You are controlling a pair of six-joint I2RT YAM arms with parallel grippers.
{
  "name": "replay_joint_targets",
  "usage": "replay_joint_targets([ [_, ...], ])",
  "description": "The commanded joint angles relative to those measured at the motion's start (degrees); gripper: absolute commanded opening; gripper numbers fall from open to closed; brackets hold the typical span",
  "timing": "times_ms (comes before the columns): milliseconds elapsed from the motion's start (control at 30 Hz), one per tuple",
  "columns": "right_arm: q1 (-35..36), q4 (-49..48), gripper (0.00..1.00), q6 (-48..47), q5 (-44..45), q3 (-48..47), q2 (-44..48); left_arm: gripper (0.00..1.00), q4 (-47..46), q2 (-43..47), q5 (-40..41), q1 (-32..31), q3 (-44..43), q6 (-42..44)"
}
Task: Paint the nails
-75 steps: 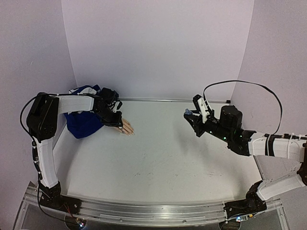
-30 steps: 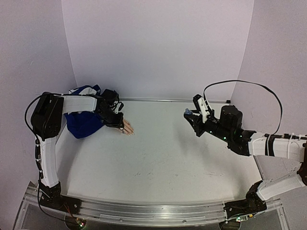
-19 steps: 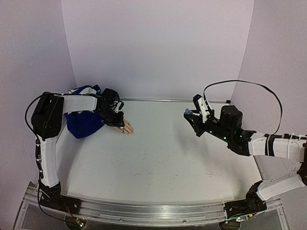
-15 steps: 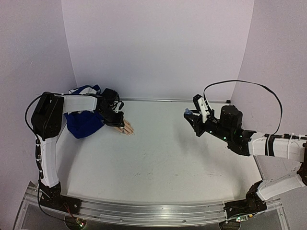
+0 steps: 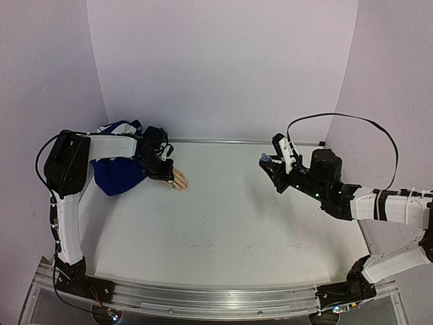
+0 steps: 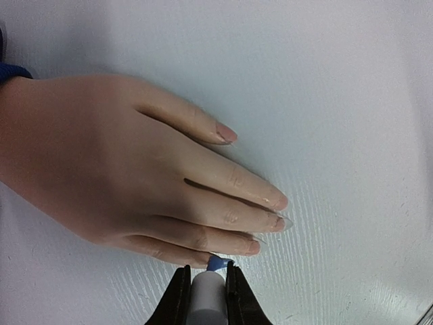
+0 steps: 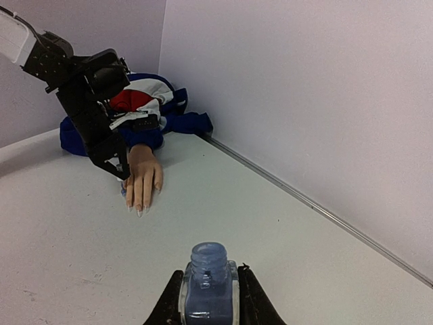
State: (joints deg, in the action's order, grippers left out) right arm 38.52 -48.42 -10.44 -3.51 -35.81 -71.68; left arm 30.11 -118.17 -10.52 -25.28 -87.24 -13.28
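Nearest in the right wrist view, the right gripper (image 7: 208, 301) is pinched on an uncapped bottle of blue polish (image 7: 207, 263), held in the air over the right side of the table (image 5: 230, 223) and well apart from the work. Across the table lies the peach mannequin hand (image 5: 179, 181), palm down with its fingers pointing away from the blue, red and white sleeve (image 5: 115, 175) bunched in the far left corner against the wall (image 5: 223, 68). The left gripper (image 6: 206, 283) is closed on the white cap of the brush (image 6: 218, 263), whose blue tip sits at the end of the outermost finger, low at its side. The nails (image 6: 279, 202) on the other fingers look pale and unpainted. The risk, as I judge it, lies in that contact. The tip seems to meet the fingertip's edge rather than the nail's face, so a stroke from here could smear polish on the skin or the table. The hand looks loose on the table, so any sideways press could slide or turn it. The open bottle could also spill if that wrist tips.
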Motion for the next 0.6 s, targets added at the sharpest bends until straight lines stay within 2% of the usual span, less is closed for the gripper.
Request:
replay_joint_targets([
  [0, -0.4, -4.4, 0.00, 0.8, -0.1, -1.0, 1.5, 0.00, -0.4, 1.2, -0.6, 0.3, -0.4, 0.8],
  [567, -0.4, -4.5, 0.00, 0.9, -0.3, -1.1, 1.3, 0.00, -1.5, 1.8, -2.1, 0.2, 1.2, 0.5],
])
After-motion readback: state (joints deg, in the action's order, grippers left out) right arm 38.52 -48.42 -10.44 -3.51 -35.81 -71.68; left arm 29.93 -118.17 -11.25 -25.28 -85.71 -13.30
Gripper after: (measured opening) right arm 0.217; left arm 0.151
